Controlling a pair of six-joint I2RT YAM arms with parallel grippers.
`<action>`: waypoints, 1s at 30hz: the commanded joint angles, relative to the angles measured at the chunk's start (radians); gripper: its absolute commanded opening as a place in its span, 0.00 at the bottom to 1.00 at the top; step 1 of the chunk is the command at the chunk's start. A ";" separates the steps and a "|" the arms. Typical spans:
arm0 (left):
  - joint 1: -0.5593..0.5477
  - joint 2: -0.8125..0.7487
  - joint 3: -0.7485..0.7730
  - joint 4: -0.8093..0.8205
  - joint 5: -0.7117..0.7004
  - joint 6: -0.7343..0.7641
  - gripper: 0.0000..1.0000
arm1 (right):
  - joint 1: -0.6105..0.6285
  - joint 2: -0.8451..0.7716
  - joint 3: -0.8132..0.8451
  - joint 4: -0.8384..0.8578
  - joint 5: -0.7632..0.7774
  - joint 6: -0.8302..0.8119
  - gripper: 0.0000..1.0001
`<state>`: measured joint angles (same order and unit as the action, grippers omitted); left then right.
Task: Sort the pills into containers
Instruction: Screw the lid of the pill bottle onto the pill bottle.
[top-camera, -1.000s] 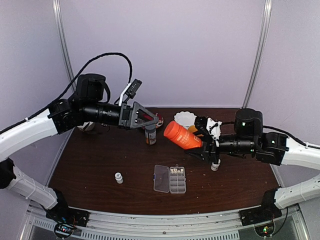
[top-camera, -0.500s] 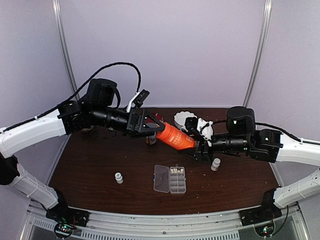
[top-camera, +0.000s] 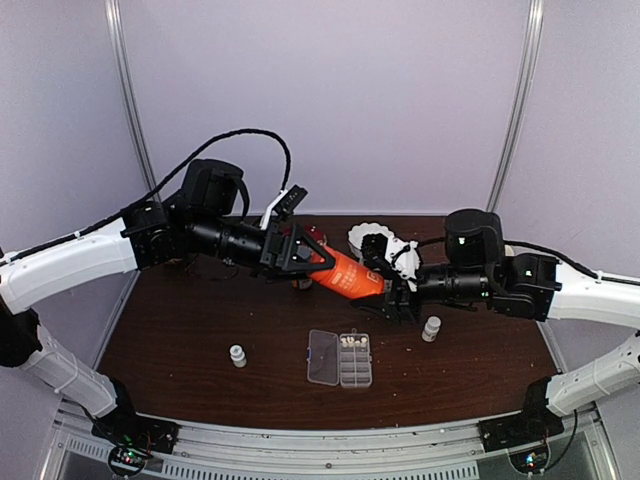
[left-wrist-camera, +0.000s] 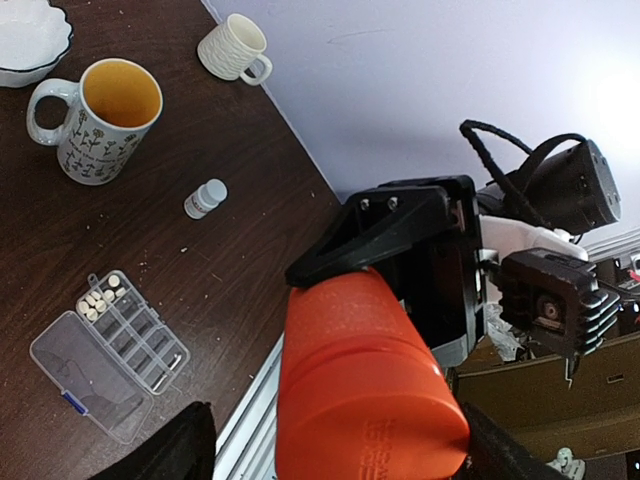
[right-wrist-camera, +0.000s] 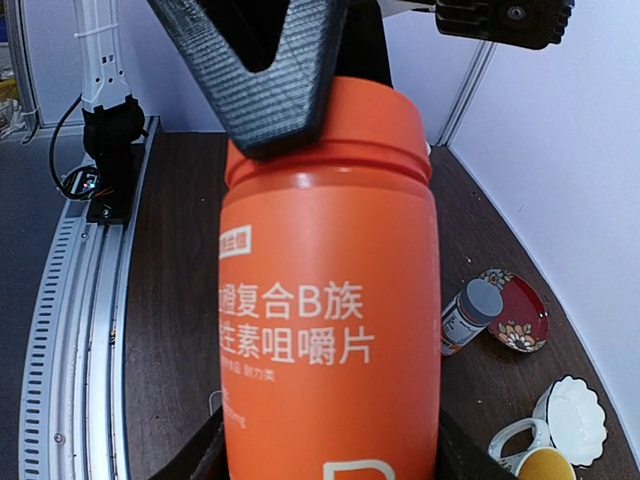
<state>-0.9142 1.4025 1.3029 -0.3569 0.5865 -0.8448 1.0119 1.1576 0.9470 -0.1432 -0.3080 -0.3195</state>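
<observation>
Pills are sitting in two box cells; right gripper is clamping the bottle, left gripper gaping round its cap.

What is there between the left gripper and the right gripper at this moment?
The orange bottle spans the gap: the right gripper holds its lower end, and the left gripper is open around its cap. The top external view shows it.

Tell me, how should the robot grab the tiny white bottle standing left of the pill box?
I'd grip the tiny white bottle around its round body, just under the cap, coming straight down with the fingers on either side. It stands upright and alone on the table, apart from the pill box.
</observation>
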 joint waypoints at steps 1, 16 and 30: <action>-0.004 0.001 0.029 0.001 -0.009 -0.007 0.83 | 0.010 -0.001 0.035 -0.014 0.029 -0.016 0.00; -0.005 0.004 0.015 0.003 0.006 -0.014 0.81 | 0.023 0.028 0.056 -0.054 0.085 -0.019 0.00; -0.004 0.018 0.009 0.005 0.045 -0.014 0.64 | 0.025 0.044 0.068 -0.063 0.092 -0.008 0.00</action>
<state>-0.9146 1.4117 1.3033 -0.3748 0.5987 -0.8635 1.0313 1.1934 0.9794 -0.2142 -0.2375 -0.3347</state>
